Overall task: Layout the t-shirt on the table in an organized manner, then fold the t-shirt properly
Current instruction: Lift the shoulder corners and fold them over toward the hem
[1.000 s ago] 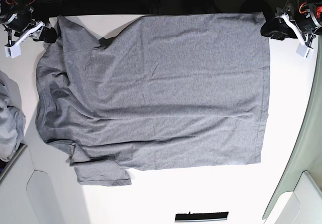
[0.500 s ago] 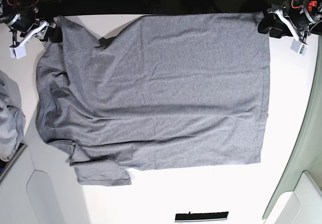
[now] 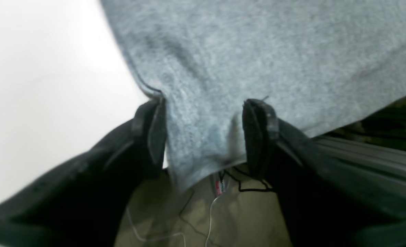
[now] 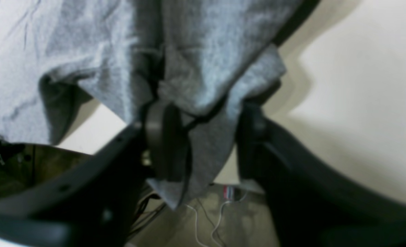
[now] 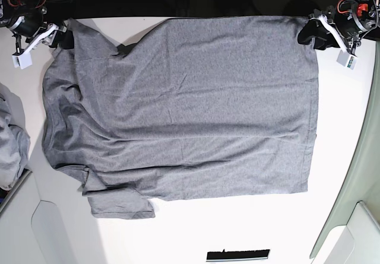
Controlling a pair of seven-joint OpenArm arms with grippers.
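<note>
The grey t-shirt (image 5: 190, 110) lies spread flat on the white table (image 5: 237, 228), hem to the right, collar and sleeves to the left. At its far right corner my left gripper (image 5: 309, 32) stands open. In the left wrist view the hem corner (image 3: 203, 144) lies between the two black fingers (image 3: 153, 130) of the left gripper (image 3: 206, 133). At the far left my right gripper (image 5: 64, 38) is at the upper sleeve. Its jaws (image 4: 208, 144) are apart, and bunched sleeve cloth (image 4: 206, 130) hangs between them over the table edge.
A paler cloth bundle (image 5: 9, 151) lies at the left edge. A black strip (image 5: 237, 255) sits near the front edge. The table's far edge runs right behind both grippers, with cables below it (image 3: 220, 192). A pale green rim (image 5: 356, 175) curves along the right.
The left gripper has moved left onto the shirt's hem corner. The right gripper has barely moved and its jaws have narrowed. The shirt has not moved.
</note>
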